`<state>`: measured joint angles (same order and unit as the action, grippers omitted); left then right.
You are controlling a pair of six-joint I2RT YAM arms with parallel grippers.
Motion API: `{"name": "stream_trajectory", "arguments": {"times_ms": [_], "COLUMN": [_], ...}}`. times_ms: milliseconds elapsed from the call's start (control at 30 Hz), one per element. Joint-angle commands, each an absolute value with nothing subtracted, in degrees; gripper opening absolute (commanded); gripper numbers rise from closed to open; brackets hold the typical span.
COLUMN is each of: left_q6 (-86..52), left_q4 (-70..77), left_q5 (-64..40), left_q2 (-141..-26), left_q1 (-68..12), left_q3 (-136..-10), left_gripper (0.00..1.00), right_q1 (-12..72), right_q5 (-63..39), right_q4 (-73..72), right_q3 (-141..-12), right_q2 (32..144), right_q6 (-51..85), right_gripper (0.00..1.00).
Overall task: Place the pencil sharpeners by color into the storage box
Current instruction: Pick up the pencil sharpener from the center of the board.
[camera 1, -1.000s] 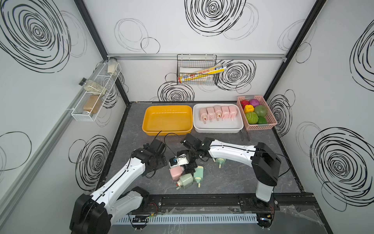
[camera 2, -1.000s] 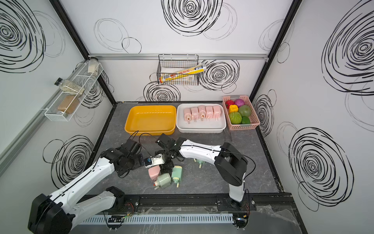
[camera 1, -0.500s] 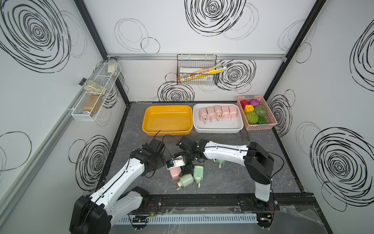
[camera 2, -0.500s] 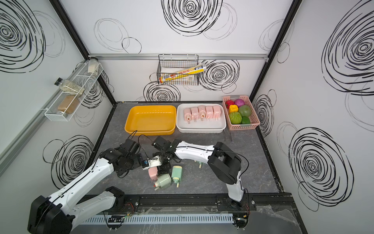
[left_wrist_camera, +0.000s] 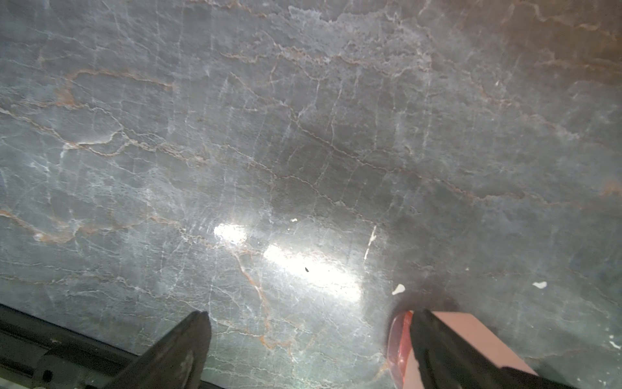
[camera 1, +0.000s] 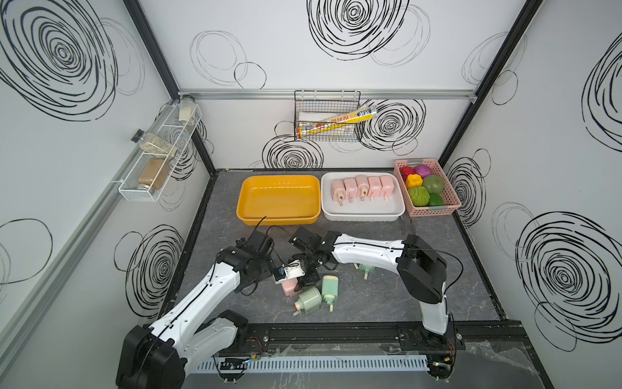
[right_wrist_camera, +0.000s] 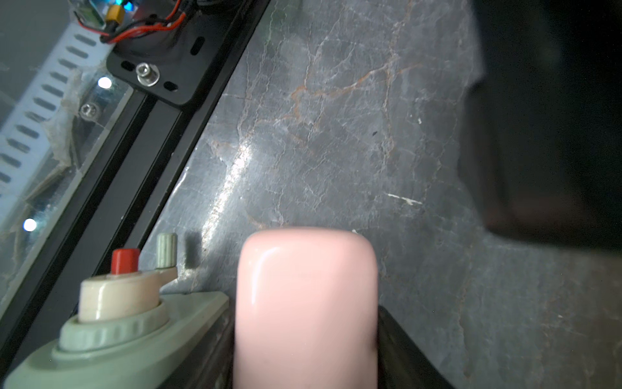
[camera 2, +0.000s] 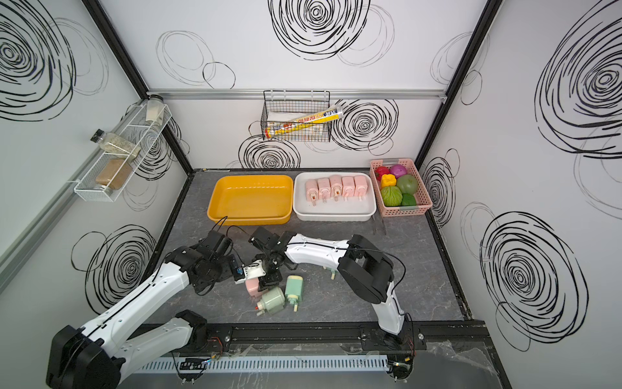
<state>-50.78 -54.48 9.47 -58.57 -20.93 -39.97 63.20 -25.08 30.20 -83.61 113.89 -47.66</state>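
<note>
My right tool [camera 1: 303,281] clamps a pastel pink blocky plastic pencil sharpener [right_wrist_camera: 306,296] on the grey marbled worktop [camera 1: 370,303], mint green plastic sharpener [right_wrist_camera: 134,340] just beside, my left tool [left_wrist_camera: 309,316] wide open nearby.

- both top views: mounted high over the front edge, tilted down toward the back wall [camera 1: 235,134], far enough off to take in the whole table [camera 1: 387,303]; framing nearly equal, small sideways shift
- left wrist: close above bare table, looking past the left gripper [left_wrist_camera: 311,316]
- right wrist: low, very close, facing the front rail [right_wrist_camera: 151,161] across the table
- shared by all four: pink sharpener [right_wrist_camera: 306,303] [left_wrist_camera: 478,336] [camera 1: 287,289] [camera 2: 250,286]
</note>
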Motion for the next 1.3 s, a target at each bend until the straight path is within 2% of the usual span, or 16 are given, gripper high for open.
{"name": "stream_trajectory", "arguments": {"times_ms": [0, 133, 333, 633, 800, 967, 1267], "left_q6": [-50.10, -49.92, -49.48, -50.23, -49.41, -42.83, -35.82], "left_q4": [-54.27, -53.97, -52.57, -41.15, -28.28, -23.49, -18.06], "left_q5": [9.67, 9.41, 8.33, 3.88, 5.47, 14.19, 13.87], "left_q2": [-58.75, -58.76, -58.90, -58.20, -58.69, -64.99, -80.72], "left_q1": [-20.30, -20.19, -20.08, -20.72, -26.27, -31.73, -34.71], "left_q3": [-39.55, -39.46, -39.25, -37.73, -38.28, -46.39, -59.25], "left_gripper": [0.99, 0.99, 0.99, 0.99, 0.99, 0.99, 0.99], "right_q1": [63.35, 62.80, 60.47, 51.44, 43.46, 34.40, 21.68], "right_q5": [-26.07, -25.86, -26.19, -23.05, -24.01, -26.83, -29.53], "right_q4": [32.58, 33.13, 35.39, 35.51, 33.55, 32.56, 34.54], "right_q3": [-85.26, -86.01, -87.08, -85.88, -85.90, -88.77, -91.47], "right_q2": [114.70, 114.26, 112.99, 104.12, 97.94, 97.05, 100.64], "right_q6": [-48.16, -48.25, -48.67, -46.76, -46.16, -48.00, -56.08], "right_gripper": [0.54, 0.43, 0.00, 0.00, 0.00, 0.00, 0.00]}}
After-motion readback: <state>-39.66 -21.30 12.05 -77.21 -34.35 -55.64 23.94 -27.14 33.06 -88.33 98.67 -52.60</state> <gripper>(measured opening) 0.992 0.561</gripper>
